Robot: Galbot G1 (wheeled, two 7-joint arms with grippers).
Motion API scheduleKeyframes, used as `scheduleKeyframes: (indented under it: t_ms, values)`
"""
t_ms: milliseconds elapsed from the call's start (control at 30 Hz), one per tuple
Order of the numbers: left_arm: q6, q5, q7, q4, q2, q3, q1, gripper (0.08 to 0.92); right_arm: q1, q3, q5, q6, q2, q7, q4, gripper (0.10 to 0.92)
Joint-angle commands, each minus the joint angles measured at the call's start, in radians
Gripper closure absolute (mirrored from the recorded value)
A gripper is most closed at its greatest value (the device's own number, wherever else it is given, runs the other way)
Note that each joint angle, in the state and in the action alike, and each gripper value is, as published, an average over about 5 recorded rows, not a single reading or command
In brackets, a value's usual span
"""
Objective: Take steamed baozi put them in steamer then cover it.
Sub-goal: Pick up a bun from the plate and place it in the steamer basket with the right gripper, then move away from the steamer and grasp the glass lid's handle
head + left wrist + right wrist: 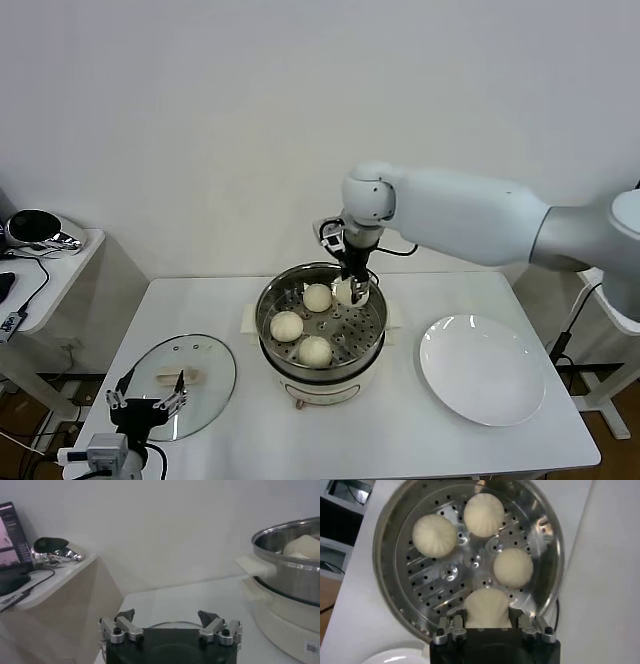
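Observation:
The steamer stands mid-table, its perforated tray uncovered. Three baozi lie on the tray, which the right wrist view also shows. My right gripper reaches down into the pot's far right side, shut on a fourth baozi that is squeezed between its fingers. The glass cover lies flat on the table to the left of the steamer. My left gripper hovers open at the cover's near edge, holding nothing.
A flat white plate with nothing on it sits right of the steamer. A side table with a shiny device and cables stands off the table's left edge. The steamer's cream handle juts out toward the left arm.

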Motion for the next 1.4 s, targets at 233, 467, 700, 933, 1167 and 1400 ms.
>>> scheduleKeyframes:
  t_ms: [233, 467, 700, 933, 1167, 1400]
  values:
    - [0.002, -0.005, 0.002, 0.01, -0.001, 0.005, -0.007, 0.177, -0.115, 0.012, -0.042, -0.023, 0.014, 0.022, -0.016, 0.491]
    - [0.004, -0.003, 0.004, 0.018, -0.004, 0.011, -0.013, 0.177, -0.132, 0.02, -0.063, -0.021, -0.006, 0.02, -0.014, 0.488]
    - [0.004, 0.003, 0.005, 0.021, -0.008, 0.016, -0.015, 0.177, -0.139, 0.049, -0.065, -0.024, -0.028, 0.038, -0.009, 0.48]
    - [0.004, 0.009, 0.009, 0.02, -0.014, 0.019, -0.016, 0.177, -0.083, 0.131, -0.037, -0.025, -0.136, 0.023, 0.085, 0.315]
    - [-0.015, -0.023, -0.006, 0.028, -0.017, 0.028, -0.029, 0.177, -0.054, 0.284, 0.024, -0.02, -0.378, 0.08, 0.246, 0.206]
    - [0.002, -0.151, -0.054, 0.038, -0.042, 0.052, -0.052, 0.177, -0.336, 0.675, 0.174, -0.01, -0.651, 0.326, 0.383, 0.203]
